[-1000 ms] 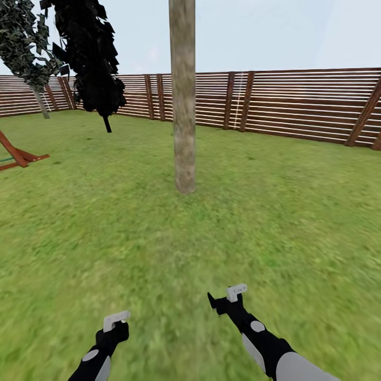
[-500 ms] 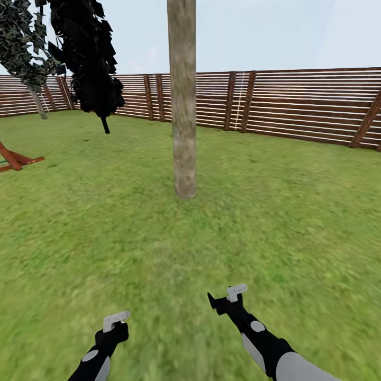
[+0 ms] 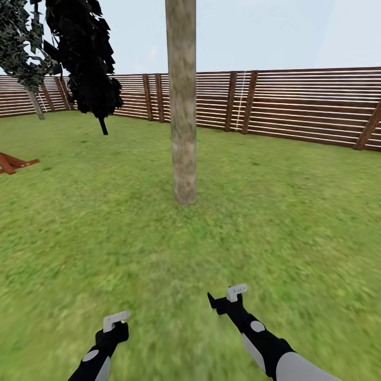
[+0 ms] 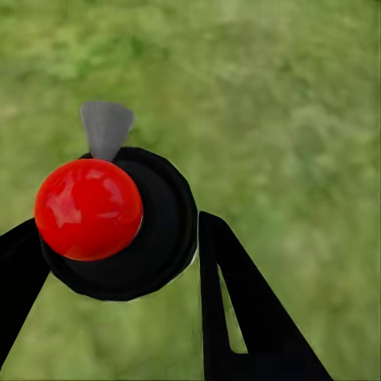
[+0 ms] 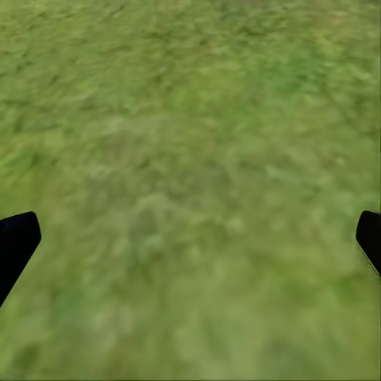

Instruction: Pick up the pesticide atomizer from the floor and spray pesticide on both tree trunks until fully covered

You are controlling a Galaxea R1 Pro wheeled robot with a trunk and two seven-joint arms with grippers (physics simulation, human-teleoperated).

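Left gripper [image 4: 119, 262] has its fingers clamped around the pesticide atomizer [image 4: 119, 230], the black body with a red knob on top. Right gripper [image 5: 190, 238] fingers are spread wide over bare lawn [image 5: 190, 119]. Straight ahead stands a tree trunk [image 3: 182, 106], well apart, with the fence [image 3: 296, 103] behind it.

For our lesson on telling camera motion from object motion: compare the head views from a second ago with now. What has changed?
The whole picture has shifted: the tree trunk looks bigger, its foot lower, and the red frame slides off leftward, so the robot rolled forward. Both arms stayed put; the left claw still holds the black sprayer, and the right claw stays open over grass.
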